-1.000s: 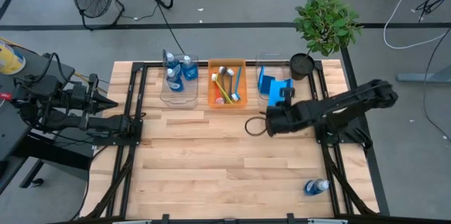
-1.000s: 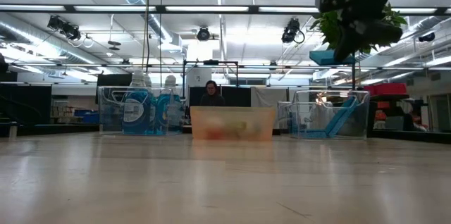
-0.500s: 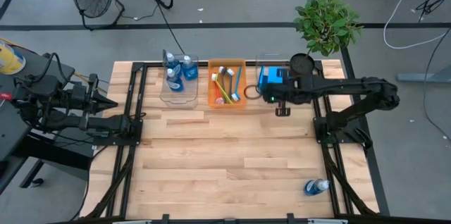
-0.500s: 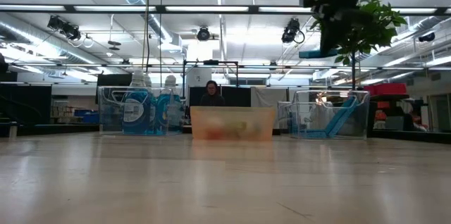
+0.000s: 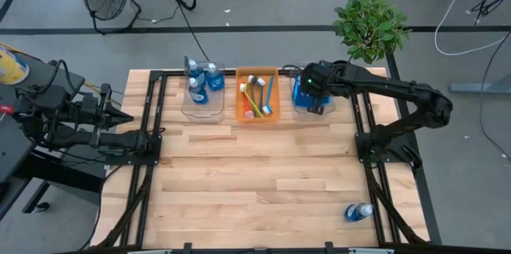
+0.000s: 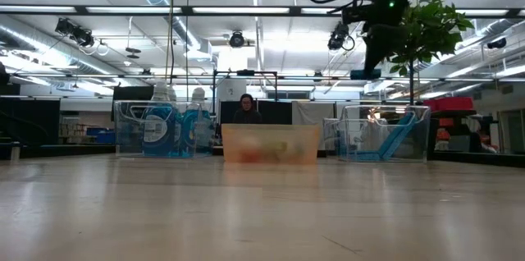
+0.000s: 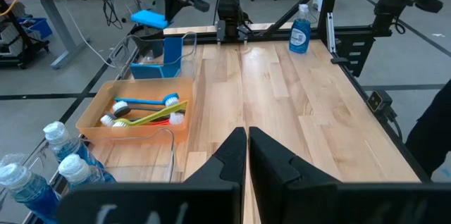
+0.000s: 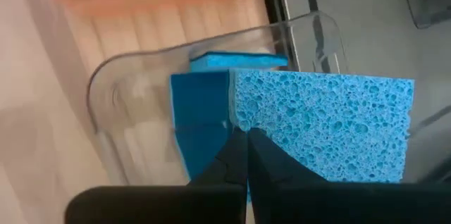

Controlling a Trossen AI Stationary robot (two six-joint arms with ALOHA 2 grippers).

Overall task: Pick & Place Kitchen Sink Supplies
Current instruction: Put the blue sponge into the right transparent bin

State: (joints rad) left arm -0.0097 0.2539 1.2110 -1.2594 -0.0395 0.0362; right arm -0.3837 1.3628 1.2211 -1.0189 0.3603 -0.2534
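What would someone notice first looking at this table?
The right gripper hangs above the clear bin at the table's far right, shut on a blue sponge. Beside that bin sit an orange bin of brushes and a clear bin of bottles; one lone bottle lies near the front right corner.

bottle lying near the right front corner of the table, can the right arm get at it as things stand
Probably not right away: the bottle lies in the open with nothing around it, but the right end effector is shut on a blue sponge above the clear bin.
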